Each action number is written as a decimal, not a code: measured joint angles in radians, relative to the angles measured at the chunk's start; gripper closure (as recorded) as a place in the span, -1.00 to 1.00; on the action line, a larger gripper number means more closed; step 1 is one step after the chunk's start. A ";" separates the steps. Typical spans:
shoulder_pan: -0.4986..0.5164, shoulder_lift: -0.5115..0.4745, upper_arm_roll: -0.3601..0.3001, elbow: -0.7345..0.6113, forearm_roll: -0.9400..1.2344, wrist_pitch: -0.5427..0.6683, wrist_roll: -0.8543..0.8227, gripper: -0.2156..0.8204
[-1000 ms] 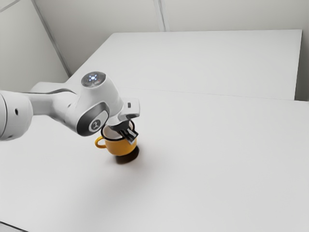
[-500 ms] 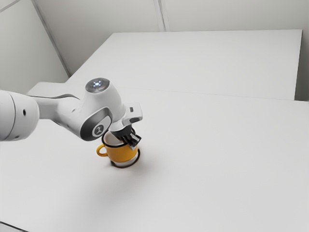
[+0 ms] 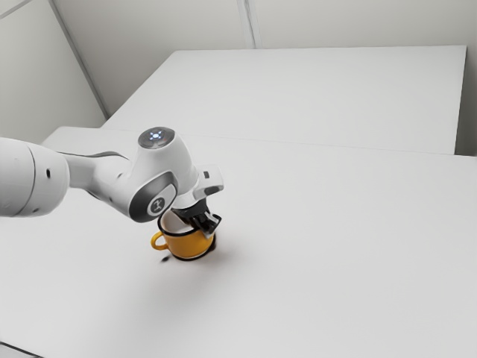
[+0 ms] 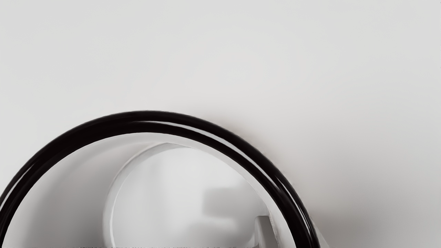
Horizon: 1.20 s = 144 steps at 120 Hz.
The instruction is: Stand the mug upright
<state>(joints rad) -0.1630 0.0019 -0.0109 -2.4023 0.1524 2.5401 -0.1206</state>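
At the exterior view's left, the white Franka arm is seen, marked with a round emblem too small to be read. Below the emblem, the yellow enamel-style mug is held upright at the near table, its handle turned left; whether its base is set down cannot be told. Its black-rimmed wall is pinched at the right by the gripper, one finger being placed within the white interior.

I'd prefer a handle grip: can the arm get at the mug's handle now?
Probably not yet: the jaws are closed on the rim of the mug, roughly across from the handle, and would have to let go. Otherwise it looks free.
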 joint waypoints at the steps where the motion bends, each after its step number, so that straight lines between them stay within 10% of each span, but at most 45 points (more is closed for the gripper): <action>1: 0.001 0.000 -0.001 0.000 -0.001 0.000 0.000 0.67; 47: 0.004 -0.041 -0.008 0.020 -0.038 -0.024 0.008 -0.33; 144: 0.028 0.007 -0.005 0.603 -0.156 -0.699 0.014 -0.54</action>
<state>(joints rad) -0.1352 0.0084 -0.0155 -1.7991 -0.0035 1.8415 -0.1069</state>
